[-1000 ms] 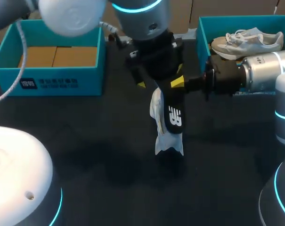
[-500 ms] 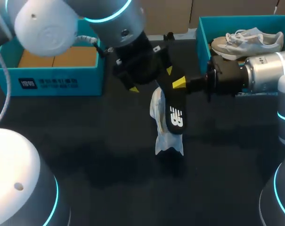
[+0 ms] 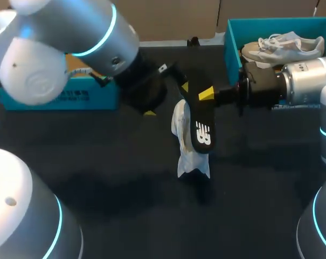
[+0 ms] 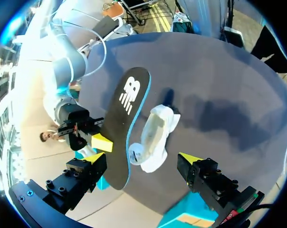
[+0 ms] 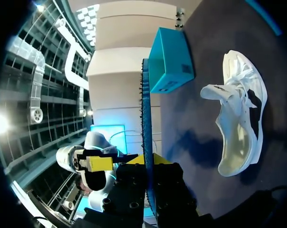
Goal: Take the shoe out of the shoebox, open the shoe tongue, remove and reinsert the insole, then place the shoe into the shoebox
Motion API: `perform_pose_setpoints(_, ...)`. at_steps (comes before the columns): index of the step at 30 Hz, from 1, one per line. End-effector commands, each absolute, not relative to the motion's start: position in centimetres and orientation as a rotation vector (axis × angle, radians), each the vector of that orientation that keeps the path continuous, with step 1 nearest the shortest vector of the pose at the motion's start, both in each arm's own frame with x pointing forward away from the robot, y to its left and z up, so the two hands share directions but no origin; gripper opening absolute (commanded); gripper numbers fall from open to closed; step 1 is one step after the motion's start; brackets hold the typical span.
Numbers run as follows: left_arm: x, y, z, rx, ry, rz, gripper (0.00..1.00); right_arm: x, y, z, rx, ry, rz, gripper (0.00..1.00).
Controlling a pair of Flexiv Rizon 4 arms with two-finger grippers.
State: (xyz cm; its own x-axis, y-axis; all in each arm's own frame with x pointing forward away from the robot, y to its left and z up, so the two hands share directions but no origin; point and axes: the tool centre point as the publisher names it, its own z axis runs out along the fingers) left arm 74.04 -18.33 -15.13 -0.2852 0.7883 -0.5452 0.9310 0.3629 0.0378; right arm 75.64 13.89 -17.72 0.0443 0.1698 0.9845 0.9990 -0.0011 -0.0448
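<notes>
Shoebox [image 3: 233, 38] holds one white shoe [image 3: 284, 47] — second shoe [image 3: 191, 159] lies outside.

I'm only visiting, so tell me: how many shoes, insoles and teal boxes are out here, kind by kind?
white shoes: 2
black insole: 1
teal boxes: 2
Total: 5

There are 2 shoes: 1 white shoe [image 3: 191, 164] on the tabletop [image 3: 98, 162] and 1 pale shoe [image 3: 284, 47] inside a box. There is 1 black insole [image 3: 200, 132]. There are 2 teal boxes, the left box [image 3: 71, 99] and the right box [image 3: 231, 40], and 2 tools, the left tool [image 4: 142, 159] and the right tool [image 5: 148, 164].
</notes>
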Motion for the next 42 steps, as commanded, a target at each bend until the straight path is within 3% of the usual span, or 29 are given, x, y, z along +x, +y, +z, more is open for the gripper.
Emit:
perform_pose_setpoints(1, 73.9, -17.2, -15.7, 1.259, 1.777, -0.688, 1.0, 75.3, 13.9, -17.6, -1.361, -1.302, -1.085, 0.0)
perform_pose_setpoints(24, 74.3, -15.8, -17.3, 1.099, 1.339, -0.866, 1.0, 74.7, 13.6, -17.0, -1.38, -1.305, -1.073, 0.0)
perform_pose_setpoints(42, 75.4, -17.0, -15.7, 1.051, 1.21, -0.9, 1.0, 74.3, 14.0, -16.8, -1.364, -1.302, -1.051, 0.0)
